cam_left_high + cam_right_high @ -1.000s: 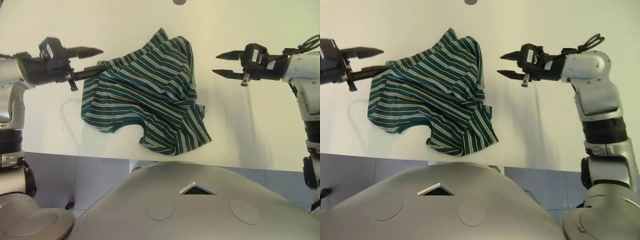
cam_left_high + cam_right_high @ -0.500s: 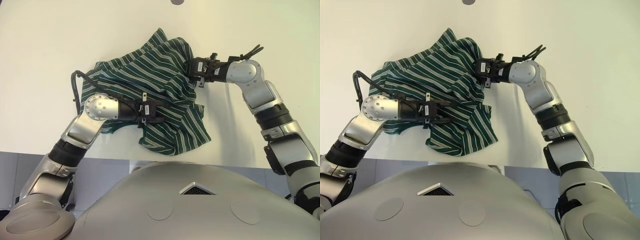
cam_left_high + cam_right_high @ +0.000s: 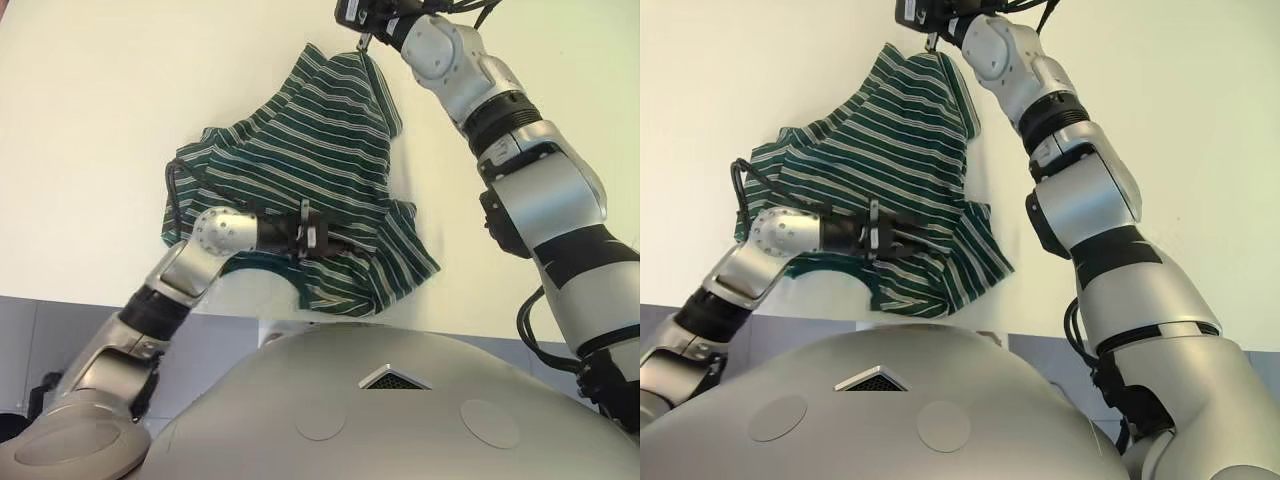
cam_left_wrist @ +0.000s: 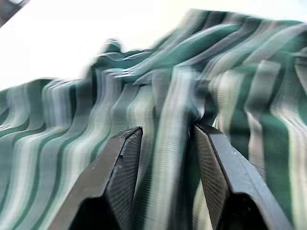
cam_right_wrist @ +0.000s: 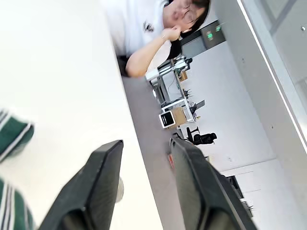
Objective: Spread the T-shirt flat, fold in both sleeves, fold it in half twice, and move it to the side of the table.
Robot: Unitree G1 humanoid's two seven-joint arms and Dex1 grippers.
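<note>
A green T-shirt (image 3: 300, 150) with white stripes lies crumpled on the white table (image 3: 90, 120). My left gripper (image 3: 335, 245) rests low on its near part, close to the front edge. In the left wrist view the fingers (image 4: 122, 163) are part open around a raised fold of the striped cloth (image 4: 168, 96). My right gripper (image 3: 358, 25) is stretched out to the far side, just past the shirt's far corner (image 3: 368, 60). In the right wrist view it (image 5: 146, 143) stands open with the table's edge and the floor beyond between the fingers and the shirt's edge (image 5: 12, 136) off to one side.
The table's front edge (image 3: 80, 297) runs close below the shirt's near hem. White table top extends wide to the left (image 3: 70, 180) and right (image 3: 560, 60) of the shirt.
The right arm has swung from the shirt's right side out to its far corner, and that corner now lies farther away. The left gripper has shifted right along the near part, which has spread out to the right.
</note>
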